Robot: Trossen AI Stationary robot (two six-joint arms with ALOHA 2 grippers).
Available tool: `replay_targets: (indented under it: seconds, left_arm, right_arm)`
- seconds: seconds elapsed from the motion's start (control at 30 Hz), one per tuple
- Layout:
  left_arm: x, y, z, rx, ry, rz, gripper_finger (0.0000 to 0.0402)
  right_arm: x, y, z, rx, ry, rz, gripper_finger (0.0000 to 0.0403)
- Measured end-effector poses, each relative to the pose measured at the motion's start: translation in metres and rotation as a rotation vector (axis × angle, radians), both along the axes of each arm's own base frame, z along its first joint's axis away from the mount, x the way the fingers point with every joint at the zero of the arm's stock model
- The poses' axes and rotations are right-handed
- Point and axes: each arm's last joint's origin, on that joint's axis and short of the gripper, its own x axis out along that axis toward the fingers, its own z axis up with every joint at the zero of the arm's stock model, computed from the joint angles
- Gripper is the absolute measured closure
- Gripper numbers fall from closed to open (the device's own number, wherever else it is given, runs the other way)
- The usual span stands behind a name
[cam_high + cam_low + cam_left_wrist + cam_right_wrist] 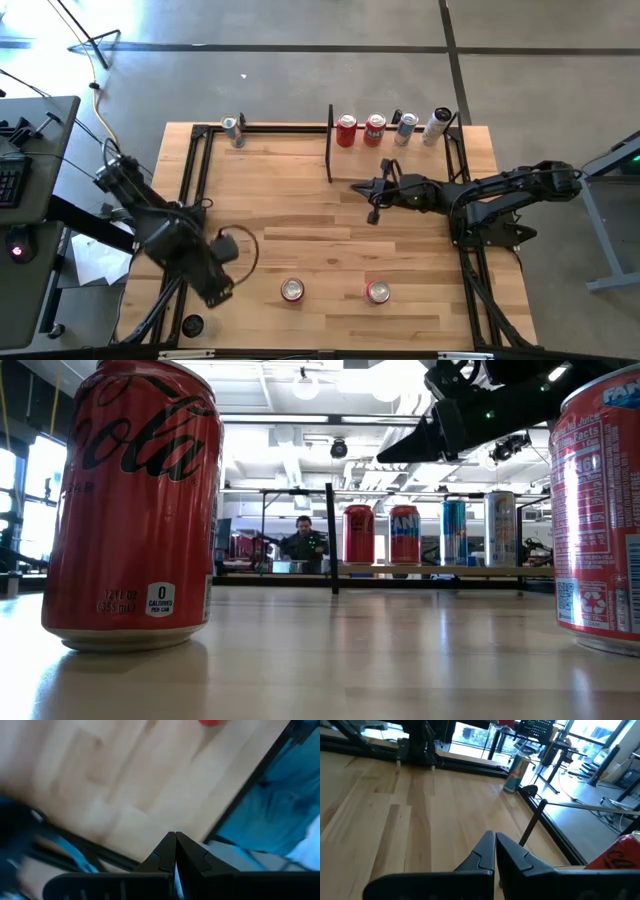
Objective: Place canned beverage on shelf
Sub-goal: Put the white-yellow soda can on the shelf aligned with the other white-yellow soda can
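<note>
With four cans already on the shelf [400,147] and our right gripper [372,213] pressed together and empty just before it, we should open wide and descend squarely over the near can [378,291].

Bright daylight; left wrist view perhaps motion-blurred

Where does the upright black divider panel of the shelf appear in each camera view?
High view: the black divider panel is a thin dark line at the table's back, near the centre.
Low view: a thin upright post in the far middle.
Left wrist view: not in it.
Right wrist view: probably the slanted thin bar, right of centre.
Shared landmark: the red can standing beside it, also seen in the low and right wrist views.
</note>
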Motion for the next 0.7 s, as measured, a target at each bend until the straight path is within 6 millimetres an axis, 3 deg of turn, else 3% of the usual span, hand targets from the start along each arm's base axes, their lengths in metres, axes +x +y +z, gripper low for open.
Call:
replay_targets:
  seconds: [0.37, 0.5, 0.7]
  left_arm:
    - [0.000, -0.067, -0.004, -0.212, 0.172, 0.518, 0.0381]
    - [-0.002, -0.080, -0.013, -0.213, 0.260, 0.595, 0.0336]
    - [-0.005, -0.094, -0.027, -0.164, 0.320, 0.620, 0.0238]
  right_arm:
    - [-0.001, 0.000, -0.006, -0.017, 0.066, 0.008, 0.0403]
    - [-0.002, 0.000, -0.007, -0.017, 0.081, 0.008, 0.0403]
    - [-0.002, 0.000, -0.008, -0.014, 0.090, 0.008, 0.0403]
